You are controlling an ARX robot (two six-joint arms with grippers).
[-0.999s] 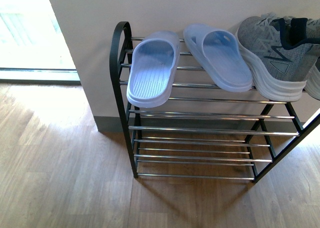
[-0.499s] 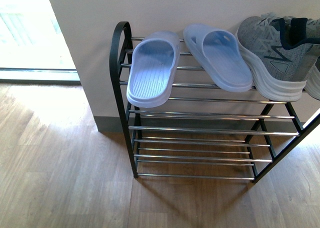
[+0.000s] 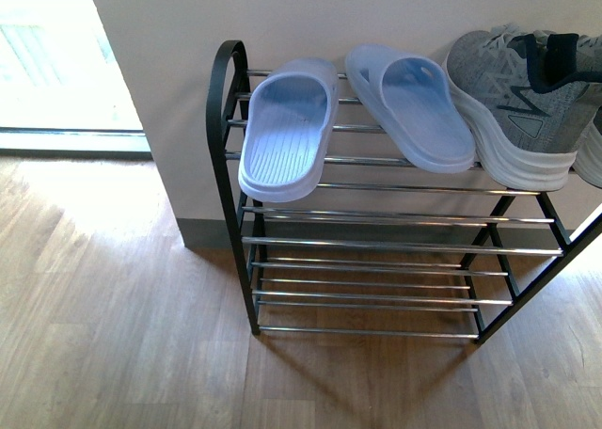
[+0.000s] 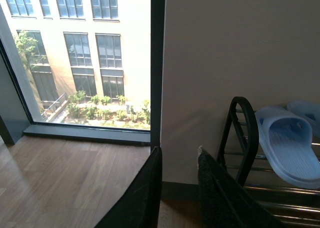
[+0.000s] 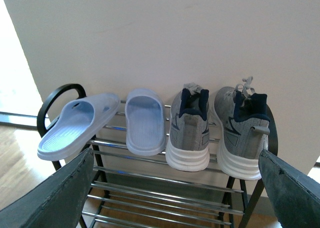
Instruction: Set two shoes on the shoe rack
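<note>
Two grey knit shoes with white soles stand side by side on the top tier of the shoe rack (image 5: 150,185), heels outward: one shoe (image 5: 189,130) to the left of the other shoe (image 5: 243,130) in the right wrist view. The front view shows one grey shoe (image 3: 513,100) at the right end of the rack (image 3: 376,250). My right gripper (image 5: 177,160) is open, back from the rack, its jaws wide apart and empty. My left gripper (image 4: 179,158) is slightly open with nothing in it, near the rack's black end frame (image 4: 245,138).
Two light blue slides (image 3: 287,128) (image 3: 414,104) lie on the top tier left of the shoes. The lower tiers (image 3: 376,288) hold nothing. A wall (image 3: 329,15) stands behind the rack, a floor-level window (image 4: 80,58) to its left, wood floor (image 3: 113,335) in front.
</note>
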